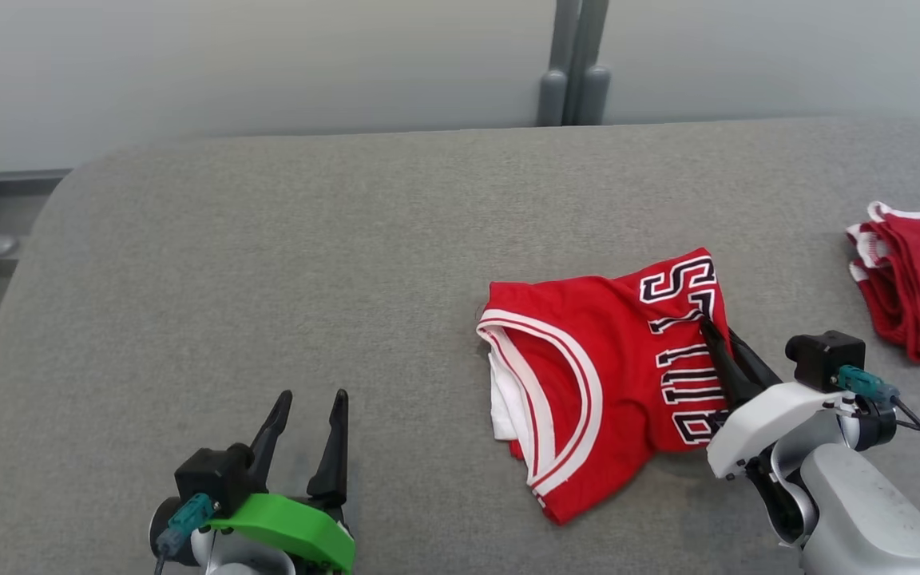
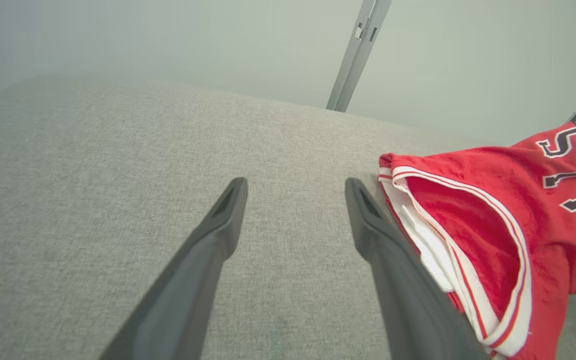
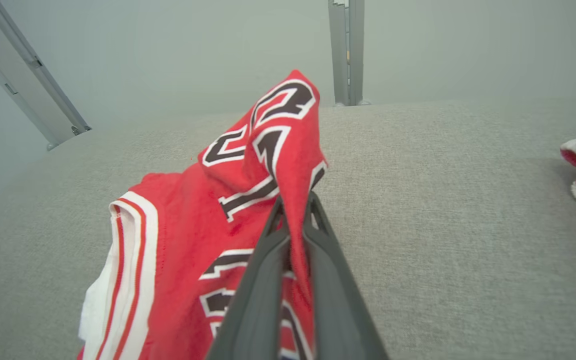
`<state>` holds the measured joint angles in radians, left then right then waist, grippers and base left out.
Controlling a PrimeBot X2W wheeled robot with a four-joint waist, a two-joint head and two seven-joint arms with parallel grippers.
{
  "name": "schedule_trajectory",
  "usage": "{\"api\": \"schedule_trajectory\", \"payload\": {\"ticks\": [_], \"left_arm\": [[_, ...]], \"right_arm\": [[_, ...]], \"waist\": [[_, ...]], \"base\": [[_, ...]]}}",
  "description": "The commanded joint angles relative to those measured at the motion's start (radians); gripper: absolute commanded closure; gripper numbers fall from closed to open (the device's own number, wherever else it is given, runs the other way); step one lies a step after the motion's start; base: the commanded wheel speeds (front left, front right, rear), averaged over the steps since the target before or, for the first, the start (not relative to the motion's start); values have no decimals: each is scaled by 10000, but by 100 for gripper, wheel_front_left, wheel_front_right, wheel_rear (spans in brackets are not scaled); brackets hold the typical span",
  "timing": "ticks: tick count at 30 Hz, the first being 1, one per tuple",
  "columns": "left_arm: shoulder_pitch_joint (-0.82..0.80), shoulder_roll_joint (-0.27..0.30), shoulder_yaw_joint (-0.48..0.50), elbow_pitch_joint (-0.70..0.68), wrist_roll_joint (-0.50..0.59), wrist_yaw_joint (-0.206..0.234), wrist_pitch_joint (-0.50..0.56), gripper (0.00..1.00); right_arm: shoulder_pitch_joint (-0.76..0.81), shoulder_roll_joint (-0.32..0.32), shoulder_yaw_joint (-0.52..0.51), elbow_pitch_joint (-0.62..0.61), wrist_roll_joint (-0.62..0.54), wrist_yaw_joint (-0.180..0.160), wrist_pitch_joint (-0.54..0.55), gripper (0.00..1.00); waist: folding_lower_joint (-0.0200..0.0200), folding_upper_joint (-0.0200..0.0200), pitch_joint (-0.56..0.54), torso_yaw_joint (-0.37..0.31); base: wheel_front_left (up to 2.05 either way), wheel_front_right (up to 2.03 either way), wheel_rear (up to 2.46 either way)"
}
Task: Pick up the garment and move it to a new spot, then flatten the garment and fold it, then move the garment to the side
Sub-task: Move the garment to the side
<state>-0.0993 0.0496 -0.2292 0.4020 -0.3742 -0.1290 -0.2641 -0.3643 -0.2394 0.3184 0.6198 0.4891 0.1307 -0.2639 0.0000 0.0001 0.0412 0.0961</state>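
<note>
The garment (image 1: 588, 375) is a red sleeveless jersey with white trim and dark lettering, lying crumpled right of centre on the grey padded table (image 1: 268, 255). My right gripper (image 1: 715, 331) is shut on a fold at the jersey's right edge; in the right wrist view the red cloth (image 3: 268, 165) is pinched between the two fingers and rises above them. My left gripper (image 1: 312, 399) stands open near the front edge, well left of the jersey, nothing between its fingers. In the left wrist view the garment (image 2: 493, 220) lies just right of the right finger (image 2: 393, 260).
A second stack of red garments (image 1: 915, 279) with white trim lies at the table's right edge. A grey post (image 1: 572, 64) stands behind the table's far edge. The table's left half is bare grey fabric.
</note>
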Motion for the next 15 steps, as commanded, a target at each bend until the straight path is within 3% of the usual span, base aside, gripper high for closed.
{"api": "schedule_trajectory", "payload": {"ticks": [1, 8, 15], "left_arm": [[-203, 31, -76, -79, -72, -22, 8, 0], [-437, 31, -235, -592, 28, -22, 8, 0], [-613, 34, -241, -642, 192, -22, 8, 0]], "right_arm": [[-15, -106, -28, -37, -40, -6, 2, 100], [183, 17, 96, 99, -68, -5, 2, 100], [334, 227, 360, 94, -65, -5, 2, 100]], "waist": [[0, -1, -218, -1076], [0, -1, -35, -3337], [0, -1, 136, -4977]], "base": [[0, 0, 0], [0, 0, 0], [0, 0, 0]]}}
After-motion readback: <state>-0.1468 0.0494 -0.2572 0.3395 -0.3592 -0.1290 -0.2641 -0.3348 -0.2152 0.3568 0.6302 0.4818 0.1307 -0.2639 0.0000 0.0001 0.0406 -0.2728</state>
